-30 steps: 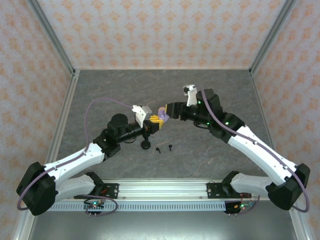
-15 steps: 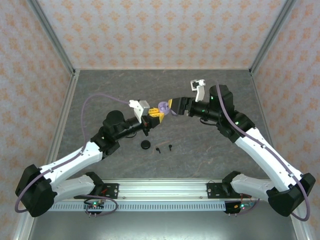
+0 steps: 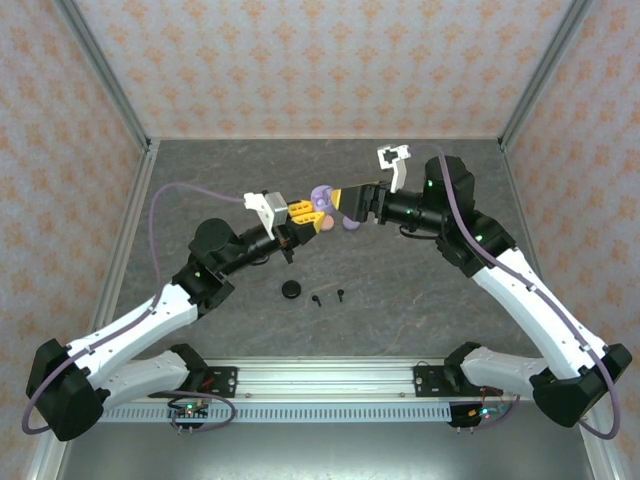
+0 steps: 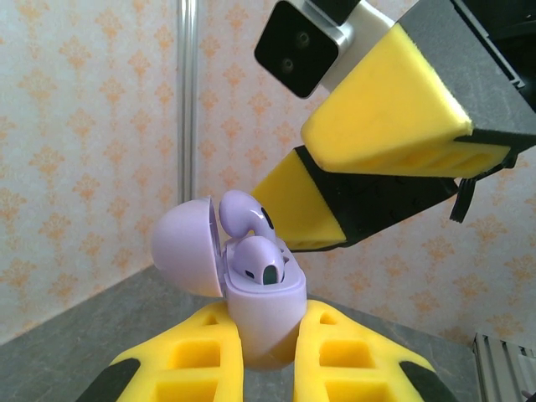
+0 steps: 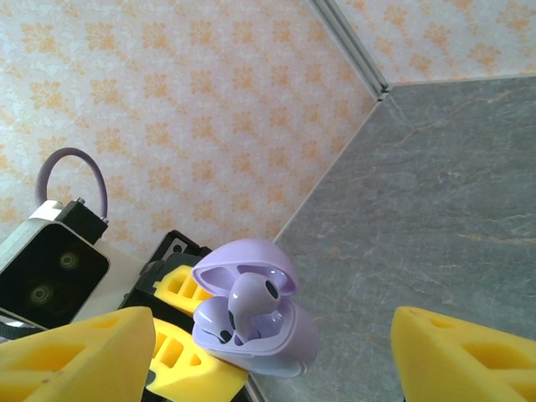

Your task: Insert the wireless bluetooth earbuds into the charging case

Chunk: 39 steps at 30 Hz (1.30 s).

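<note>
Left gripper (image 4: 268,364) pinches the base of the open lilac charging case (image 4: 261,314) above the table, two lilac earbuds (image 4: 255,266) inside; right gripper (image 5: 268,352) hangs close, fingers spread wide either side of it

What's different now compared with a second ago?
Both arms moved up, carrying the open lilac charging case along. The left gripper kept it clamped, while the right gripper opened and stands clear of it. The black case and two black earbuds on the table stayed put.
</note>
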Tool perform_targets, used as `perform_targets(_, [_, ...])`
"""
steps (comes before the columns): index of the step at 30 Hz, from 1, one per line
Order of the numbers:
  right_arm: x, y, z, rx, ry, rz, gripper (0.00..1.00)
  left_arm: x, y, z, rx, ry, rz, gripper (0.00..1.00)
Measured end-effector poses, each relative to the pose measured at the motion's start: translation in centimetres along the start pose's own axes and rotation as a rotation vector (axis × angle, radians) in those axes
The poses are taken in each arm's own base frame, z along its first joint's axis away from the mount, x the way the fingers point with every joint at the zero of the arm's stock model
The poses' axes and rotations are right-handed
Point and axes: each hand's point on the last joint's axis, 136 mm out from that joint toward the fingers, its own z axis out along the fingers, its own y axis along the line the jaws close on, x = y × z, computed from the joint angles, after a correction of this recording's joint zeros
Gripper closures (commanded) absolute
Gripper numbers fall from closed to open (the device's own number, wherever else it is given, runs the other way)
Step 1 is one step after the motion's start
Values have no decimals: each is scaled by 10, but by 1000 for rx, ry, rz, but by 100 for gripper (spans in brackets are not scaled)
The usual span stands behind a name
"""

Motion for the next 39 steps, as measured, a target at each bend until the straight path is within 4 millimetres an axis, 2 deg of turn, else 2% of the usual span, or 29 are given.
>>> perform_targets(6, [-6,11,3,-54,2,-18,35,-10,-3,2,16,-22,18,100])
perform_targets(12, [-8,17,3,-79,2,-34,37,-7,-2,5,16,-13,15,100])
perform_targets(16, [-9,19,3,-88,2,-42,37,-4,-1,6,15,-5,12,100])
perform_targets(20, [-11,19,5,-90,3,-52,29,-2,0,7,15,-1,10,100])
perform_targets(24, [-11,16,9,-79,13,-58,27,-4,-2,8,23,-3,11,100])
perform_targets(32, [-5,7,27,-90,70,-34,30,-5,-6,9,44,-3,11,100])
perform_targets(39, [-12,21,23,-150,44,-71,34,-4,-7,9,48,-1,11,100])
